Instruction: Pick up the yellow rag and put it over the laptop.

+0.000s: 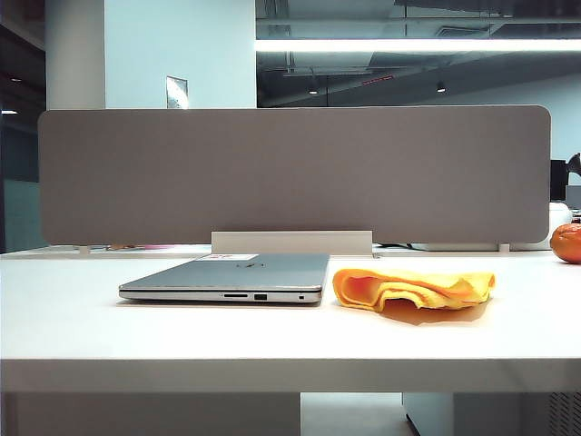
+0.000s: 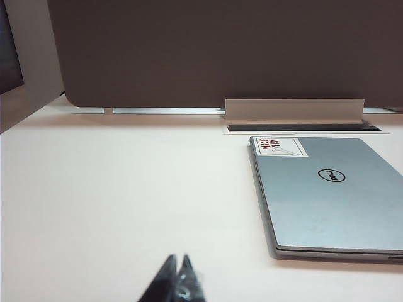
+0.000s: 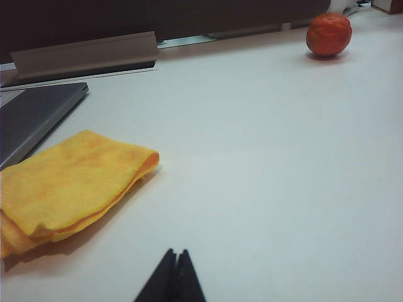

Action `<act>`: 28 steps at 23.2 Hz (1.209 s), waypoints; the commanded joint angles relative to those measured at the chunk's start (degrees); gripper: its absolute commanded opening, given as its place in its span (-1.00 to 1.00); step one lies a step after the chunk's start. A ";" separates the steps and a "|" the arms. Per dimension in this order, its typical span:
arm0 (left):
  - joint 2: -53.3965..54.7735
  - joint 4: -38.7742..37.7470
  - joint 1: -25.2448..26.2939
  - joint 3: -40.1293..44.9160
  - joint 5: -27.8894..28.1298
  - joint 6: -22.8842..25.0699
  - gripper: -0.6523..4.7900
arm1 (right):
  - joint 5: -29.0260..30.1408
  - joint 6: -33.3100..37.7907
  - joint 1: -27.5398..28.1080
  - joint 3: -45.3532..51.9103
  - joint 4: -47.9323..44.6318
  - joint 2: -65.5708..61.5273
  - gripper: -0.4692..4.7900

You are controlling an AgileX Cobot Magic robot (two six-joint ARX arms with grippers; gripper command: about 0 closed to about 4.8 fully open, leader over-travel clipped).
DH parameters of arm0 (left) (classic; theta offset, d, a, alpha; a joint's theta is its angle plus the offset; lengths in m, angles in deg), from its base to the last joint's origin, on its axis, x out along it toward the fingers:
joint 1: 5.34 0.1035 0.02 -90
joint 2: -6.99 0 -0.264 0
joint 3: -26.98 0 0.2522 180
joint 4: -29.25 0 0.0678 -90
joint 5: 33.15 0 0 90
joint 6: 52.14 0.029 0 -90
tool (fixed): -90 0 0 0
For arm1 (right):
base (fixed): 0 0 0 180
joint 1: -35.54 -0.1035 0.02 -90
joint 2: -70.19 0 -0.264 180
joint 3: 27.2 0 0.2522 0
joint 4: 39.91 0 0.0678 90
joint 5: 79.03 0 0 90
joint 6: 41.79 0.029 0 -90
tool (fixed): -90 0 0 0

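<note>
Both pairs of fingers, left (image 2: 175, 277) and right (image 3: 174, 277), are closed and hold nothing. Nearer the right fingers, the yellow rag (image 3: 69, 182) lies folded on the table (image 1: 290, 341), beside the shut laptop (image 1: 231, 279), its long axis across the table.

Orange fruit (image 1: 566, 242) cut by the frame edge; laptop (image 2: 327, 195) sticker text (image 2: 278, 146) too blurred to read (both arms unseen from outside).
</note>
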 commanded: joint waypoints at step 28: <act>0.04 -2.43 0.02 -0.22 -27.98 -10.10 -0.78 | 28.04 4.48 -0.07 -0.70 -1.68 0.11 -0.82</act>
